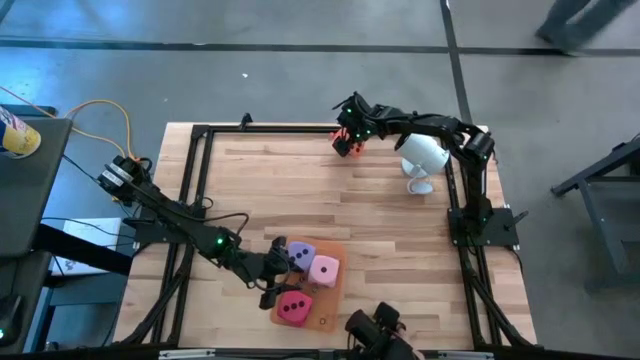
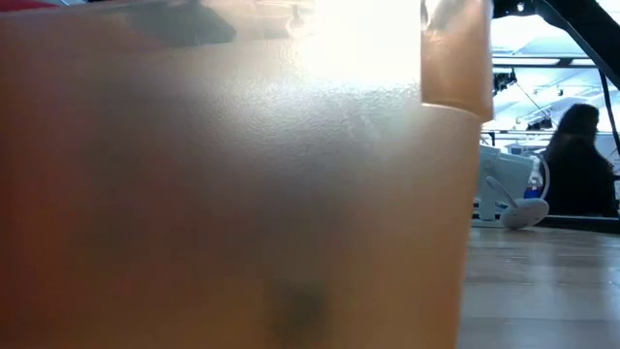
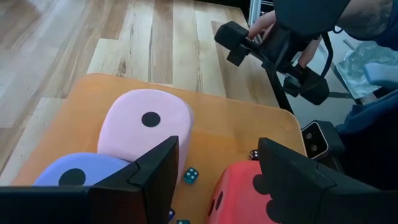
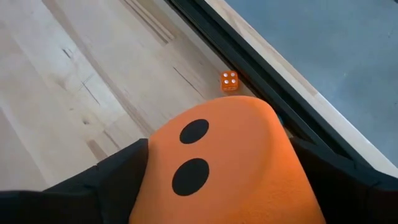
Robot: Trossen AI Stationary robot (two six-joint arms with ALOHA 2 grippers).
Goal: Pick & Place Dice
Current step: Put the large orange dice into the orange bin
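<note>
The purple die (image 1: pixel 298 257), the pink die (image 1: pixel 324 268) and the red die (image 1: pixel 293 308) rest on a tall orange box (image 1: pixel 325 300) near the table's front edge. My left gripper (image 1: pixel 277 278) stands open at the box's left edge, level with these dice. In the left wrist view the pink die (image 3: pixel 146 127) and the purple die (image 3: pixel 74 174) are beside one finger and the red die (image 3: pixel 239 196) beside the other. At the table's far edge my right gripper (image 1: pixel 350 142) is open around the orange die (image 4: pixel 227 165). My right gripper has the orange die's two opposite sides (image 4: pixel 152 180) between its two fingers, which slant down from above. The two-pip face (image 4: pixel 193 155) looks back at the wrist. The die stands on the table.
A white camera (image 1: pixel 420 160) stands at the back right. A black metal frame (image 1: pixel 200 190) runs round the table. A tiny orange die (image 4: pixel 229 81) lies by the far frame rail, and tiny teal dice (image 3: pixel 191 175) lie on the box. The low view is blocked by a blurred orange surface (image 2: pixel 232 194).
</note>
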